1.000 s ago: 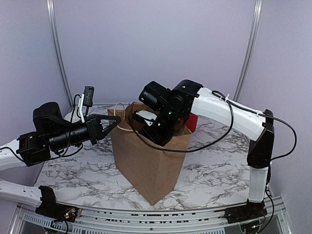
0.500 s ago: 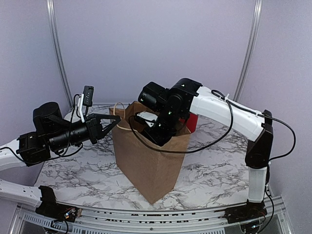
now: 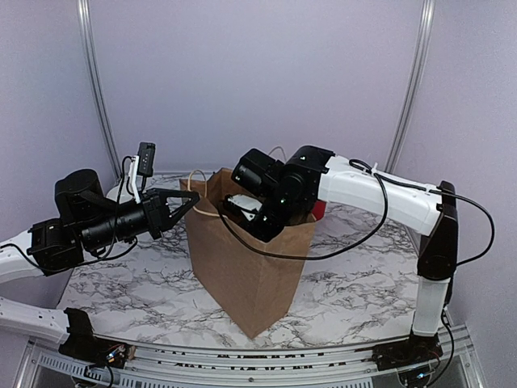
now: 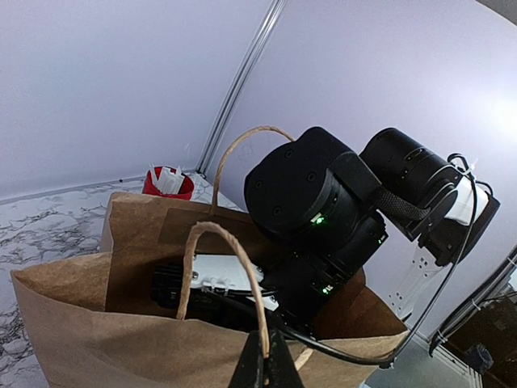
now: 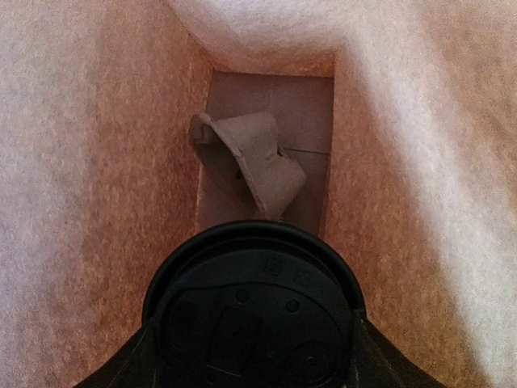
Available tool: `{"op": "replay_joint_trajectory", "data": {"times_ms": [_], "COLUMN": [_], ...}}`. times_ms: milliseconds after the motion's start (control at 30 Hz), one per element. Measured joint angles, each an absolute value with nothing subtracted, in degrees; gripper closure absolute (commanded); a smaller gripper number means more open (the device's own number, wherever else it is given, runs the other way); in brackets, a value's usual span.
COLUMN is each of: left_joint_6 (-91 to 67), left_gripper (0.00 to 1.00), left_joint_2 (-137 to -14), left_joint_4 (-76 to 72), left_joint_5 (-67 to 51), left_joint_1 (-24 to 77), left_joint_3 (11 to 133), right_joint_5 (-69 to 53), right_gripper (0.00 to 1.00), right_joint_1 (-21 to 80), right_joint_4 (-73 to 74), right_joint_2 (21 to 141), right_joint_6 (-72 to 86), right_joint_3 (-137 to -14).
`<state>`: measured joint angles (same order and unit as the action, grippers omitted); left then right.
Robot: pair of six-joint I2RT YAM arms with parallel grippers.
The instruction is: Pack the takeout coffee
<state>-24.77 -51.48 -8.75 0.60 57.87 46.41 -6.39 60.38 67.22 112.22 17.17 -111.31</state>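
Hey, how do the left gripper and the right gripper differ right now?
The left gripper is pinched shut on the thin rope handle of the paper bag, while the right gripper has its jaws wide around the takeout coffee. The left gripper sits outside the bag, up at its rim, while the right gripper reaches down inside it. Both are holding something.

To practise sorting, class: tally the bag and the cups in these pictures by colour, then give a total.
Brown: 1, the brown paper bag with twine handles
Black: 1, the takeout coffee with a round black plastic lid
Red: 1, the red cup of utensils
Total: 3
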Motion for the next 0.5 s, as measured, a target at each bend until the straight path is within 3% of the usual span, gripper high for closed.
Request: {"op": "replay_joint_trajectory", "data": {"times_ms": [500], "left_joint_6": [-24.1], "left_gripper": [1.0], "left_joint_2": [-51.5], "left_joint_4": [-8.3], "left_joint_5": [1.6], "left_joint_1": [57.9], "left_joint_3": [46.4], "right_joint_5": [-4.4], "right_gripper": [0.44], "right_joint_1": [60.4], "right_joint_4": [69.2], "right_joint_2": [113.5], "right_joint_6": [17.6], "right_joint_3": [-115.1]}}
